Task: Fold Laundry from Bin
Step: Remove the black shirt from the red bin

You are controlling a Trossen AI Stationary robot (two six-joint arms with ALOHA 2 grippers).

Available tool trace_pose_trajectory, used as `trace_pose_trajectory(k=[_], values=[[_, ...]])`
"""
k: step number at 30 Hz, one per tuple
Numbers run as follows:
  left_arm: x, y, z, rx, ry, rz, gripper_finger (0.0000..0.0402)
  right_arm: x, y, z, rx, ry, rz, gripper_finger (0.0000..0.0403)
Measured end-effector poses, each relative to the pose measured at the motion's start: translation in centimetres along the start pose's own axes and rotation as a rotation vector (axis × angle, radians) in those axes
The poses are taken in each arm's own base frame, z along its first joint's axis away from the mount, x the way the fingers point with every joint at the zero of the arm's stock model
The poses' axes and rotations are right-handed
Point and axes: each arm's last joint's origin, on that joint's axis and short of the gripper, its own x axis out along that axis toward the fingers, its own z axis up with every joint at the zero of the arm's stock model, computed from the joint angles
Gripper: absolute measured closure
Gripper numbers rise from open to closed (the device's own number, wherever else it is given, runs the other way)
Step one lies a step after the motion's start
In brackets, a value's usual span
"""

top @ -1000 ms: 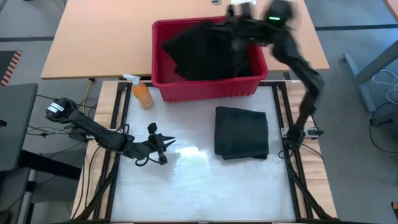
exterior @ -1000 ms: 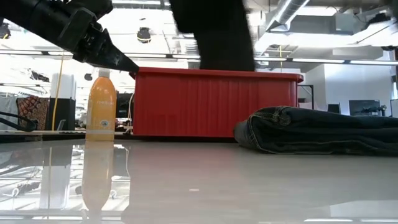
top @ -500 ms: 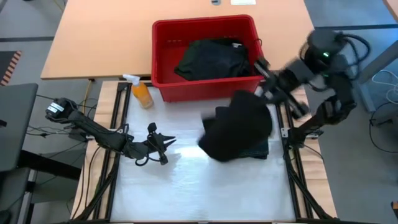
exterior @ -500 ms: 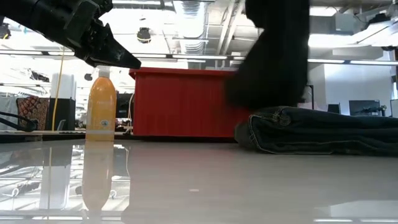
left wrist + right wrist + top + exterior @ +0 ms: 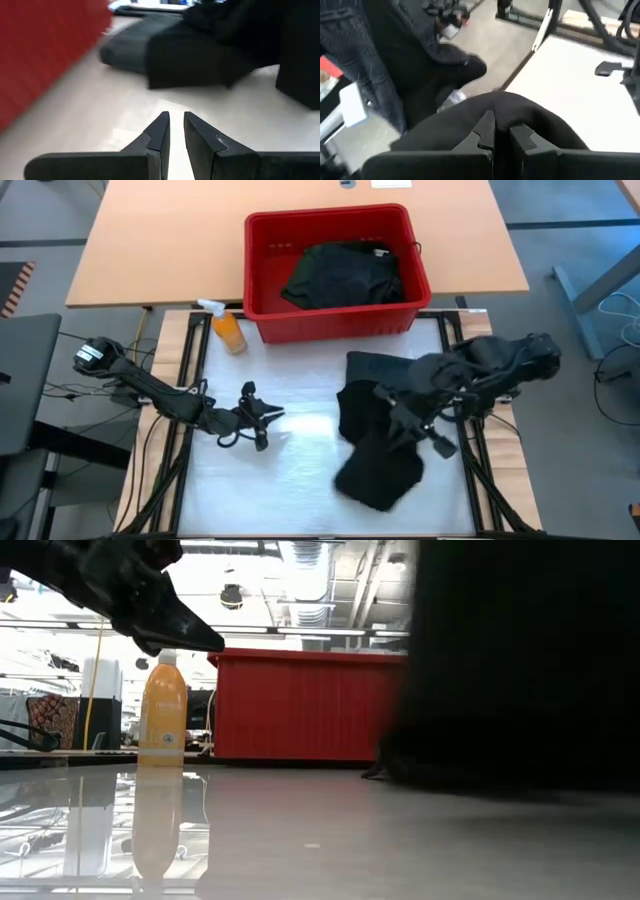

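— laundry check: why is that black shirt [image 5: 378, 465] hanging over the white tabletop [image 5: 290, 500]?
— right end effector [image 5: 398, 423] is clamped on its top edge, likely to let it drop flat for folding. it sits just in front of the folded garment [image 5: 385, 366].
— and the bin [image 5: 262, 240]?
— behind the tabletop, one dark garment [image 5: 340, 275] left inside, orange bottle [image 5: 228, 328] beside it.
— left arm?
— waiting. left end effector [image 5: 262, 415] hovers low, fingers [image 5: 160, 131] nearly together, holding nothing.

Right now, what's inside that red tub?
A crumpled black garment lies inside the red tub, with bare floor showing on one side. Whatever sits beneath that cloth is covered.
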Motion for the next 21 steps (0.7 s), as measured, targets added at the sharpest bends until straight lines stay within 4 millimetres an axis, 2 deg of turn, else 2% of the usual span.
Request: trace_pose_trajectory(k=[5, 10, 14, 21], values=[[0.1, -0.7, -0.5, -0.083, 0.051, -0.115, 0.0356, 5.0, -3.2, -3.8, 0.042, -0.118, -0.034, 0.0367], [0.6, -2.1, -1.8, -0.058, 0.08, -0.157, 0.0356, 9.6, -6.9, -7.1, 0.033, -0.272, -0.082, 0.0366], [0.5, -2.7, -1.9, -0.067, 0.064, -0.192, 0.0356, 13.9, -9.0, -10.4, 0.108, -0.161, -0.083, 0.0364], [0.3, -3.4, 0.1, -0.097, -0.114, -0.29, 0.0356, 20.7, -11.3, -14.4, 0.241, -0.022, -0.089, 0.0361]])
